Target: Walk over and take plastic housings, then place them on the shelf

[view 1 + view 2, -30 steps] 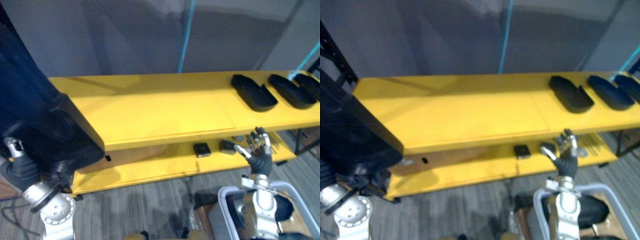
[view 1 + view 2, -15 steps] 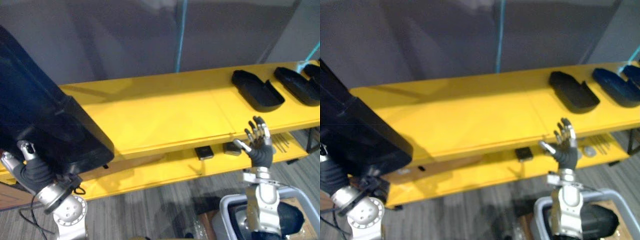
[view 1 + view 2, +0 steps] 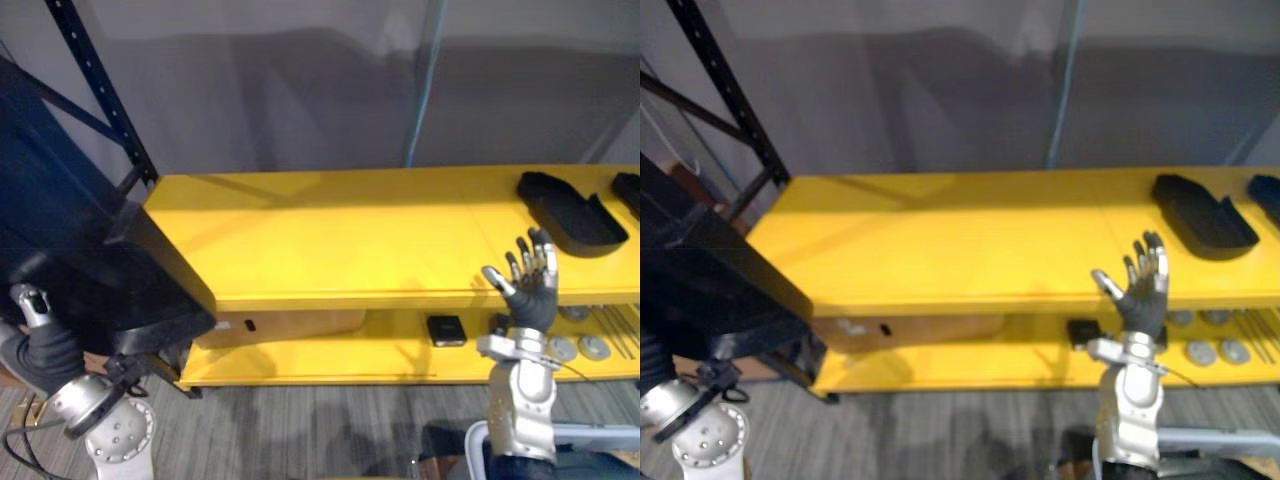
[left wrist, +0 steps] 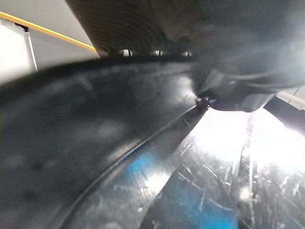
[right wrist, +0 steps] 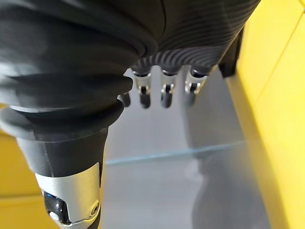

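Observation:
A large black plastic housing (image 3: pixel 90 260) hangs at the far left, level with the left end of the yellow shelf's top board (image 3: pixel 340 230). My left hand (image 3: pixel 45 350) grips it from below, thumb up against its near side; in the left wrist view the housing's glossy wall (image 4: pixel 119 157) lies right against the hand. Two more black housings (image 3: pixel 565 208) (image 3: pixel 1268 195) lie on the top board at the right. My right hand (image 3: pixel 527 285) is raised, open and holding nothing, before the shelf's front edge, its fingers (image 5: pixel 162 90) straight.
On the lower board (image 3: pixel 330 362) lie a small black box (image 3: pixel 446 329), metal discs (image 3: pixel 580 346), thin rods (image 3: pixel 615 320) and a cardboard box (image 3: pixel 290 323). A dark perforated rack post (image 3: pixel 100 95) rises at the shelf's left end. A grey wall stands behind.
The camera has swung, bringing the shelf's left end and the rack post into view. My right hand stays raised and open. The housing stays in my left hand.

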`<state>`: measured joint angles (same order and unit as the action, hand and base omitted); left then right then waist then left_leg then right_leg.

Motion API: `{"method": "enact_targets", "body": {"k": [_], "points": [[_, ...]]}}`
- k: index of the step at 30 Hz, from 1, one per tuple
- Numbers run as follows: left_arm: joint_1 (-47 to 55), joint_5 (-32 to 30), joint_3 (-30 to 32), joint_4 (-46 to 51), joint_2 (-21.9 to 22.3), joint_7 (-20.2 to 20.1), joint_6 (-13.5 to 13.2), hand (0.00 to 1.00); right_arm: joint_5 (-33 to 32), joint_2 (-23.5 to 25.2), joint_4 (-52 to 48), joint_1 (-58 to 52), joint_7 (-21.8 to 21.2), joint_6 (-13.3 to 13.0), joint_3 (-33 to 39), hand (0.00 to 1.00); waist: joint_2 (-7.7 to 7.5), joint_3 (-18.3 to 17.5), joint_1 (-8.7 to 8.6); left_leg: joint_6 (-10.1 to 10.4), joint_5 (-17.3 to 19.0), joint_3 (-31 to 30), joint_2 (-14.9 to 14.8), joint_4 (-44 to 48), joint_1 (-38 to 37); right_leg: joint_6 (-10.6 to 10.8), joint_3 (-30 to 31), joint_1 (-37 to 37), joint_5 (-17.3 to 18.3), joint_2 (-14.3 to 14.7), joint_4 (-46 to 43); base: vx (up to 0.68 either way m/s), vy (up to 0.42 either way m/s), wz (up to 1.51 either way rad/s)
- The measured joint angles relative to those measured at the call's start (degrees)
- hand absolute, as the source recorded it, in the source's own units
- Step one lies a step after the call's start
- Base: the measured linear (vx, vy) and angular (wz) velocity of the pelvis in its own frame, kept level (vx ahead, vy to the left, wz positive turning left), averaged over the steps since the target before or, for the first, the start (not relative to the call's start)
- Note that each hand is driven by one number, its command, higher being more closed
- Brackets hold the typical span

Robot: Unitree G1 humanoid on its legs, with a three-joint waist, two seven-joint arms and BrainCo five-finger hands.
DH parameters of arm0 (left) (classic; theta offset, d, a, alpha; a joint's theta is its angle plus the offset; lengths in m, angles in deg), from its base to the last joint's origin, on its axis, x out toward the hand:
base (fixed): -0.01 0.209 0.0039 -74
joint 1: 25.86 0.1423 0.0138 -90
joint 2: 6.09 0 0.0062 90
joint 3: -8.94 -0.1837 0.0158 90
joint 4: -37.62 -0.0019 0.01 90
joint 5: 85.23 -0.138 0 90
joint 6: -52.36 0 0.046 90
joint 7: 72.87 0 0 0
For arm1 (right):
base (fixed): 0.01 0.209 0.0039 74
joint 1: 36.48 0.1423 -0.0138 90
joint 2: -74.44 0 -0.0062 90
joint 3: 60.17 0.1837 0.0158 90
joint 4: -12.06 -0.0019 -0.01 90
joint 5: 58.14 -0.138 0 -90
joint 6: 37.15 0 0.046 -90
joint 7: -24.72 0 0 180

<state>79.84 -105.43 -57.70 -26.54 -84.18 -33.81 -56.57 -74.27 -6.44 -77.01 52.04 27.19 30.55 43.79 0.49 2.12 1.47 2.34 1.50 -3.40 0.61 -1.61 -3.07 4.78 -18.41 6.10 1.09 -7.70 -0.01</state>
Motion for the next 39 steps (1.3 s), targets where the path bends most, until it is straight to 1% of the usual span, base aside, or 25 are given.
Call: {"method": "enact_targets", "body": {"k": [3,5,6,7,8,10,12,13,14,16,18,20,23,24,26,27,29,30,31,33,34,35,36,37,39], "points": [[-0.1,0.6,-0.1,-0.1,0.0,-0.5,-0.1,1.0,0.0,0.2,0.0,-0.5,0.1,0.0,0.1,0.0,-0.18,0.1,-0.37,0.0,0.0,1.0,0.0,0.1,-0.4,0.0,0.9,-0.2,0.0,-0.2,-0.6,-0.01,0.016,-0.11],[-0.8,2.1,-0.7,-0.1,0.0,-1.1,-0.4,1.0,0.0,0.8,-0.1,-1.3,0.2,0.0,0.5,0.0,-0.57,0.7,-0.69,0.0,0.0,1.4,0.0,0.0,-0.8,0.0,1.2,0.0,0.0,-0.3,-1.0,-0.04,0.025,-0.09],[-1.9,3.1,-1.6,-0.1,0.0,-1.8,-1.1,1.0,0.0,1.0,-0.2,-2.2,0.8,0.0,0.8,0.0,-1.21,1.2,-0.79,0.0,0.2,2.2,0.0,-0.2,-0.8,0.1,1.2,0.0,-0.1,-0.5,-1.1,-0.05,0.024,-0.05],[-2.4,3.7,-1.8,-0.1,0.0,-2.2,-1.5,1.0,0.0,1.1,-0.2,-2.4,1.2,0.0,0.8,0.0,-1.36,1.5,-0.85,-0.4,0.7,2.8,0.0,-0.2,-0.8,0.2,1.3,0.0,-0.1,-0.5,-1.1,-0.07,0.038,-0.02],[-2.8,4.3,-2.0,0.0,0.0,-3.2,-2.3,1.0,0.0,1.3,-0.6,-2.4,2.0,0.0,0.9,0.0,-1.68,1.9,-1.35,-0.8,1.0,6.0,-0.6,-0.2,-0.7,0.5,1.2,0.0,-0.3,-0.8,-1.1,-0.04,0.03,0.02],[-3.9,5.2,-2.2,-0.1,0.0,-5.0,-3.1,1.0,0.0,1.3,-2.1,-2.4,3.6,0.1,1.6,0.0,-1.88,2.1,-2.37,-0.9,1.0,10.7,-1.3,-0.1,-0.8,0.9,1.4,-0.1,-0.5,-1.3,-1.1,-0.03,0.058,-0.01],[-5.6,6.8,-2.4,-0.1,-0.6,-7.2,-4.8,1.0,-0.1,1.3,-4.8,-3.0,4.5,0.8,3.0,0.0,-2.0,2.2,-2.45,-1.0,1.1,12.1,-0.8,-0.3,-0.9,1.1,2.0,-0.7,-0.2,-2.1,-1.6,0.02,0.083,-0.14],[-7.3,8.0,-3.8,-0.1,-1.9,-8.4,-5.5,1.0,0.0,1.3,-5.9,-3.8,4.8,1.4,3.9,0.0,-2.26,2.4,-2.93,-1.4,1.4,12.1,-0.3,-0.2,-1.0,1.4,2.5,-2.8,1.9,-3.2,-6.5,0.04,0.079,-0.01],[-8.1,8.7,-4.9,-0.1,-2.8,-8.9,-6.1,1.0,0.1,1.3,-5.9,-4.5,4.9,2.5,4.1,0.0,-2.09,2.9,-3.91,-1.5,1.4,11.8,-0.2,0.0,-1.5,0.8,2.9,-5.1,3.1,-4.1,-12.3,0.04,0.075,0.07],[-9.1,8.9,-6.1,-0.4,-3.4,-9.6,-6.1,1.0,0.0,1.7,-5.9,-5.4,4.6,2.7,5.4,0.0,-1.8,4.1,-4.53,-1.7,1.0,11.8,-0.3,0.1,-3.0,0.2,4.0,-5.4,3.5,-4.4,-15.8,0.04,0.075,0.04],[-9.5,9.0,-6.2,-0.4,-4.9,-10.6,-6.1,1.0,0.0,2.8,-6.4,-5.7,3.5,2.6,7.2,0.0,-2.14,4.2,-5.47,-1.7,1.0,11.7,-0.2,0.0,-3.1,0.2,4.7,-5.3,3.4,-4.3,-15.4,0.05,0.05,-0.01],[-10.6,9.1,-6.3,-0.5,-5.2,-10.9,-6.1,1.0,0.0,3.6,-7.0,-6.3,2.3,2.6,8.0,0.0,-2.72,4.5,-5.47,-1.7,1.0,11.8,-0.4,-0.2,-3.1,0.1,5.9,-5.2,3.2,-3.9,-14.5,0.03,0.019,-0.07],[-10.8,9.2,-7.9,-0.5,-5.1,-10.9,-5.9,1.0,0.1,4.4,-8.1,-7.5,1.1,2.7,7.9,0.0,-2.43,4.6,-5.32,-1.5,1.3,11.9,-1.9,-1.2,-4.1,0.4,9.2,-3.4,0.8,-1.9,-12.2,0.05,0.072,0.03],[-10.8,9.1,-9.0,-0.4,-4.8,-11.0,-5.9,1.0,0.0,4.9,-10.0,-8.2,0.8,2.8,7.8,0.0,-2.47,4.6,-5.19,-1.4,2.5,11.7,-2.4,-1.3,-4.7,0.9,9.4,-2.3,0.4,-1.4,-11.6,0.06,0.061,0.19],[-9.8,9.2,-10.1,-0.1,-4.0,-10.9,-5.7,1.0,0.0,5.1,-13.1,-9.6,-0.2,2.8,7.2,0.0,-2.35,3.8,-5.0,-1.1,2.9,12.9,-3.3,-1.8,-5.1,0.9,9.1,-1.8,0.3,-1.2,-11.4,0.08,0.027,0.24],[-9.4,9.2,-10.8,0.2,-3.9,-10.7,-5.6,1.0,0.0,5.1,-14.5,-9.9,-0.6,2.6,6.9,0.0,-2.67,3.5,-5.11,-1.0,3.0,14.0,-3.9,-1.7,-5.1,0.9,8.8,-1.2,0.3,-1.0,-11.3,0.1,0.018,0.35],[-8.5,9.1,-11.1,0.3,-3.8,-10.7,-5.5,1.0,0.0,5.1,-14.9,-9.7,-1.4,2.5,6.9,0.0,-2.47,3.4,-5.03,-0.4,2.4,13.5,-4.1,-1.4,-5.0,0.9,8.6,-0.6,0.4,-0.9,-11.1,0.11,0.018,0.37],[-8.1,9.1,-11.1,0.3,-3.7,-10.7,-4.9,1.0,0.0,5.1,-14.8,-9.7,-1.6,2.5,6.9,0.0,-2.22,3.6,-5.0,-0.1,2.2,12.7,-3.9,-0.1,-4.6,0.9,8.0,0.3,0.6,-1.1,-10.7,0.15,0.014,0.49],[-7.7,9.2,-11.0,0.3,-3.7,-10.6,-4.3,1.0,-0.1,5.1,-14.8,-9.5,-1.9,2.5,6.9,0.0,-2.09,3.7,-5.1,0.2,2.4,11.8,-3.5,2.1,-3.6,0.6,7.3,1.2,1.0,-1.4,-10.1,0.13,0.007,0.52],[-7.6,9.2,-10.6,0.2,-3.6,-10.5,-4.2,1.0,-0.6,4.9,-14.4,-9.0,-2.8,2.5,7.0,0.0,-2.42,3.6,-4.91,0.5,3.5,11.8,-3.5,7.3,-0.6,0.6,7.3,1.7,1.1,-1.6,-9.6,0.05,-0.01,0.46],[-7.6,9.7,-10.6,0.2,-3.2,-10.5,-4.2,1.0,-1.2,4.4,-13.3,-7.8,-3.5,2.6,7.0,0.0,-1.81,4.2,-4.29,0.1,5.4,11.9,-4.1,15.1,3.1,0.5,7.4,2.5,1.2,-1.5,-9.4,0.0,-0.027,0.34],[-7.6,10.2,-10.6,0.2,-2.9,-10.5,-4.2,1.0,-1.2,4.2,-12.9,-7.3,-3.7,2.6,7.0,0.0,-1.47,4.6,-3.81,-0.3,5.7,11.9,-4.3,17.8,3.9,0.5,7.5,3.0,1.4,-1.5,-9.4,-0.02,-0.056,0.21],[-7.5,10.7,-10.5,0.2,-1.8,-10.5,-4.2,1.0,-1.2,3.5,-12.4,-6.5,-4.0,2.6,6.8,0.0,-0.76,5.3,-3.41,-0.4,5.8,12.0,-4.5,20.5,4.5,0.3,7.5,4.2,1.7,-1.6,-9.2,-0.03,-0.067,0.06],[-7.6,10.9,-10.6,0.2,-0.8,-10.6,-4.3,1.0,-1.2,2.4,-12.0,-5.6,-4.1,2.4,6.7,0.0,0.33,5.2,-3.31,-0.4,5.8,12.2,-4.7,19.5,4.0,0.3,7.5,4.9,1.9,-1.4,-8.9,-0.02,-0.069,0.09],[-7.6,11.2,-11.1,0.5,0.0,-10.8,-4.5,1.0,-1.2,0.9,-11.7,-4.5,-4.0,2.3,6.8,0.0,1.33,4.6,-3.51,-0.1,5.5,12.3,-4.6,14.4,1.8,0.9,7.5,4.3,2.8,-1.1,-8.7,0.0,-0.048,0.09]]}}
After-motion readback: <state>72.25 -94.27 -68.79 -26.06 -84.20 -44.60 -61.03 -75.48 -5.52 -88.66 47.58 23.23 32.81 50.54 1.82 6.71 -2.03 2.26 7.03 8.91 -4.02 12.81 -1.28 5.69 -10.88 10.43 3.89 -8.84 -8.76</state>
